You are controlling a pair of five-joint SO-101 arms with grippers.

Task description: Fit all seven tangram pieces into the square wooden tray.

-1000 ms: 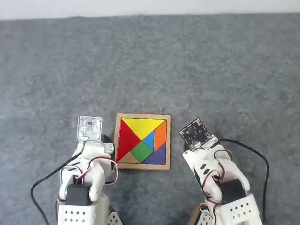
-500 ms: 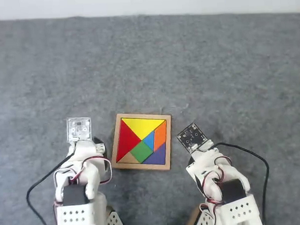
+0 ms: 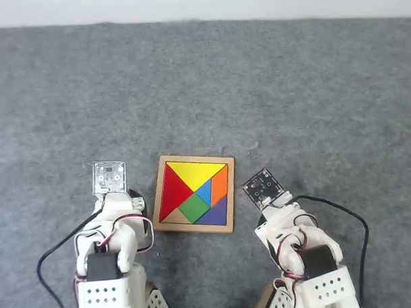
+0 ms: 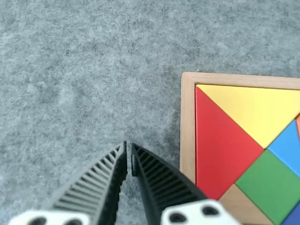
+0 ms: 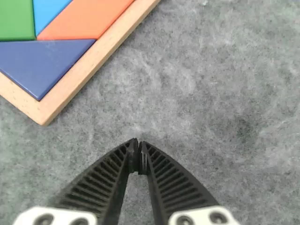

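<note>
Flat tangram pieces (image 3: 196, 171) are seated in square wooden tray (image 4: 187, 126) on fuzzy grey desk (image 3: 291, 90); ribbed left pincer (image 4: 129, 146) and right pincer (image 5: 138, 143) are held closed, empty

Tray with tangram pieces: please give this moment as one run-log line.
tray: six coloured pieces seated, tan corner triangle unclear | left jaws: shut, empty, beside tray | right jaws: shut, empty, beside tray

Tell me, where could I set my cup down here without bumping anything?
Best is the wide grey mat beyond the tray, toward the wall; the mat outside either arm is bare too. Crowded: narrow strips between tray and left gripper, tray and right gripper.
</note>
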